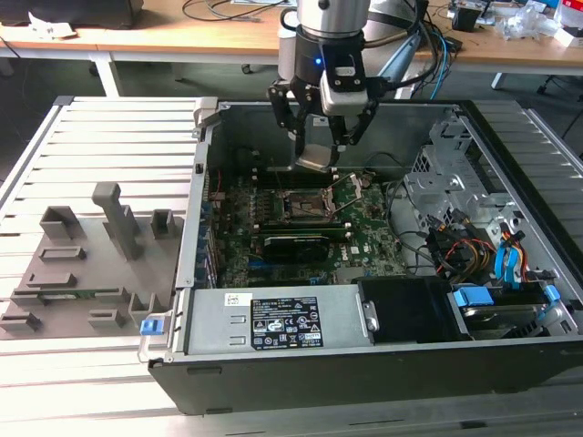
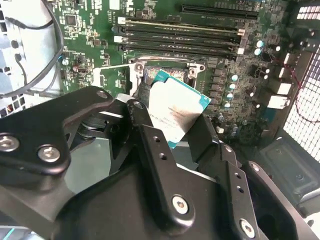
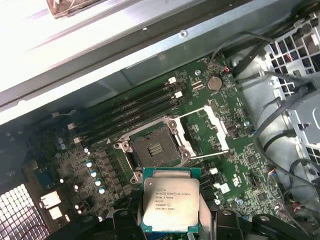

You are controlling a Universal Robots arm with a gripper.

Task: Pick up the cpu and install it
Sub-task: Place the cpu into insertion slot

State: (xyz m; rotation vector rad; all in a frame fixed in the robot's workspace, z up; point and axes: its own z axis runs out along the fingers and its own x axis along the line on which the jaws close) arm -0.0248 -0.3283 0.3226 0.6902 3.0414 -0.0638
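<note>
My gripper (image 1: 318,157) hangs inside the open computer case, shut on the cpu (image 1: 314,157), a thin square chip with a pale silver top. In both wrist views the cpu (image 3: 171,201) (image 2: 175,109) sits clamped between the black fingers (image 2: 150,145), held above the motherboard. The open socket (image 3: 152,147) with its metal frame lies just below and ahead of the chip, its dark centre bare; in the exterior view the socket (image 1: 303,206) is a short way under the gripper.
Memory slots (image 3: 130,112) run beside the socket. Cables and a drive cage (image 1: 455,196) fill the exterior view's right of the case. Grey fixture blocks (image 1: 91,264) stand on the slatted table at the exterior view's left. The case walls (image 1: 196,228) hem in the motherboard.
</note>
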